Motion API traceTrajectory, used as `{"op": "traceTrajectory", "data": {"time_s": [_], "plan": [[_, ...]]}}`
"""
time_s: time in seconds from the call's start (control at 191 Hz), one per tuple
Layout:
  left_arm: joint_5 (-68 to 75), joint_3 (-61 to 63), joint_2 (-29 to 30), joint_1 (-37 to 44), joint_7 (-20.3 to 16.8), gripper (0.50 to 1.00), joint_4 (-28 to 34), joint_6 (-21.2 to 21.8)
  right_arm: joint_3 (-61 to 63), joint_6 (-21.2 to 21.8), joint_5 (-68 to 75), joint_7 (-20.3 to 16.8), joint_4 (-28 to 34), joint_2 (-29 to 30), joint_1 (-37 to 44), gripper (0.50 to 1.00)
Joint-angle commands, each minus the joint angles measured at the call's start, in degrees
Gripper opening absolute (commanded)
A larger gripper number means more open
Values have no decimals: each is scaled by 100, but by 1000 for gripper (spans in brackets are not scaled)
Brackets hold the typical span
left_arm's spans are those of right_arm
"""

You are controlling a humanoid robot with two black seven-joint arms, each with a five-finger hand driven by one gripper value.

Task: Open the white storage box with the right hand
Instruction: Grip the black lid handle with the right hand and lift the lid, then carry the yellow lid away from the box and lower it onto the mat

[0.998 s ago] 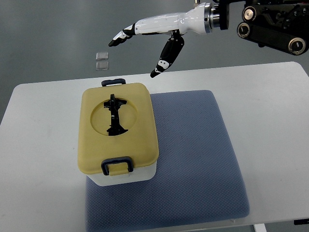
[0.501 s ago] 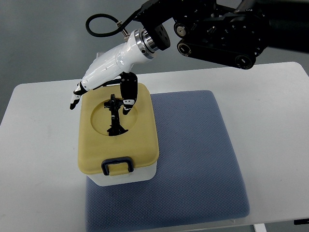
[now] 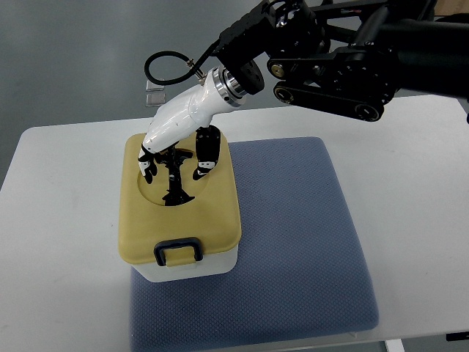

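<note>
One right hand (image 3: 178, 150), fingers curled but gripping nothing, over lid handle (image 3: 174, 180) at 12 o'clock; storage box (image 3: 179, 213) unopened.

Robot hand (image 3: 176, 139) hides lid handle (image 3: 174, 183) top; contact unclear.

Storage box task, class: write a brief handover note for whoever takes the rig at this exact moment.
Right hand: over the lid's round recess, fingers curled down on either side of the black handle; a firm grip cannot be confirmed.
Left hand: not in view.
Storage box: white, on the blue mat on the white table, yellow lid seated, front latch up.
Done: hand brought to the handle.
Left: close on the handle, lift the lid off.
</note>
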Motion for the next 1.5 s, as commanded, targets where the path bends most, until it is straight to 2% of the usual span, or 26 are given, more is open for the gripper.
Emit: {"op": "traceTrajectory", "data": {"time_s": [0.0, 0.261, 0.407, 1.097, 1.301, 1.494], "plan": [[0, 0, 0, 0, 0, 1000, 0, 0, 17, 8, 0, 0, 9, 14, -14, 686], [0, 0, 0, 0, 0, 1000, 0, 0, 17, -80, -9, 0, 1, 40, -128, 611], [0, 0, 0, 0, 0, 1000, 0, 0, 17, -89, -35, 0, 1, 32, -137, 500], [0, 0, 0, 0, 0, 1000, 0, 0, 597, -19, 70, 0, -8, -100, 162, 500], [0, 0, 0, 0, 0, 1000, 0, 0, 975, -80, 79, 0, -78, -733, 30, 500], [0, 0, 0, 0, 0, 1000, 0, 0, 1476, -212, 79, 0, -439, -1576, -655, 500]]}}
